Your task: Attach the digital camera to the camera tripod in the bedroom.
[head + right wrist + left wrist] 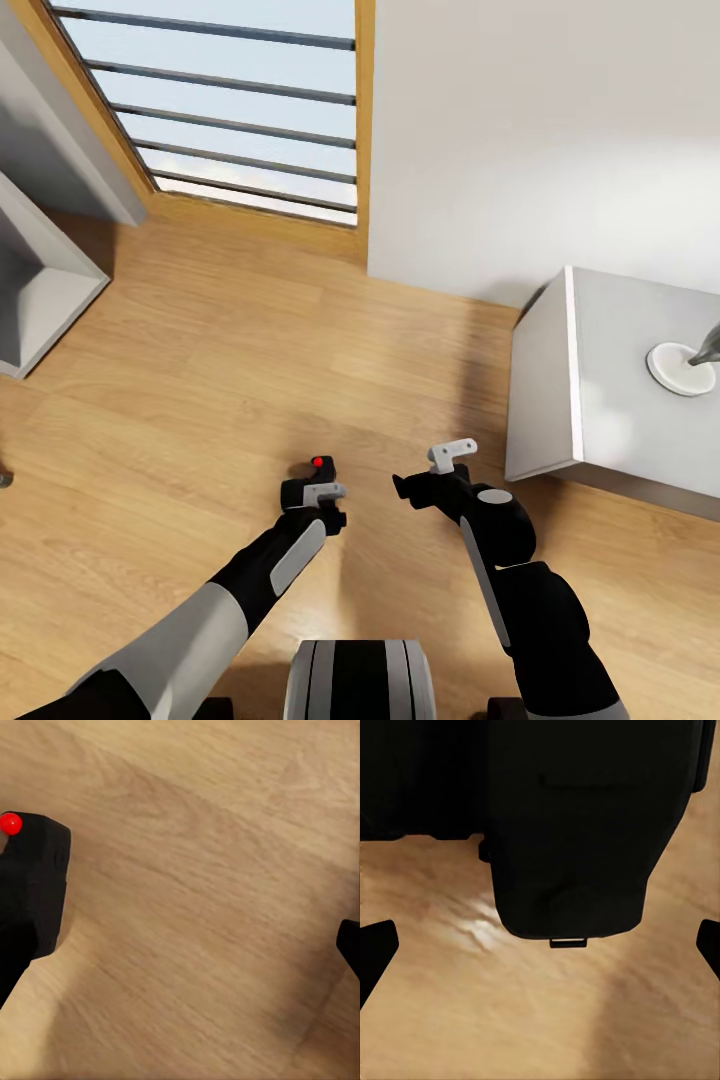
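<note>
One digital camera [318, 470], small, black and boxy with a single round red button on top, sits at the tip of the left gripper [322, 495], over the light wooden floor [200, 380]. From the head view the camera pokes out just beyond the gripper's grey finger; the left wrist view shows the camera [570, 832] as a dark mass close to the lens, with the two black fingertips [375, 952] spread wide to either side and not touching it, so the pictures do not settle whether the gripper grips the camera or merely sits against it. Whether the camera rests on the boards or is lifted off them cannot be told.

Two arms reach forward from the robot. The right gripper [425, 478] hangs just beside the camera, apart from it, with one grey finger raised; it holds nothing, and its wrist view shows the camera [30, 892] to one side and one black fingertip [349, 945] at the far edge, over bare boards.

One low grey cabinet [600, 400] stands well beyond the camera on the right arm's side, carrying one white round disc [675, 370]. One wood-framed window [220, 100] crossed by dark bars lies far ahead of the camera, and one grey shelf unit [40, 290] stands far off on the left arm's side.
</note>
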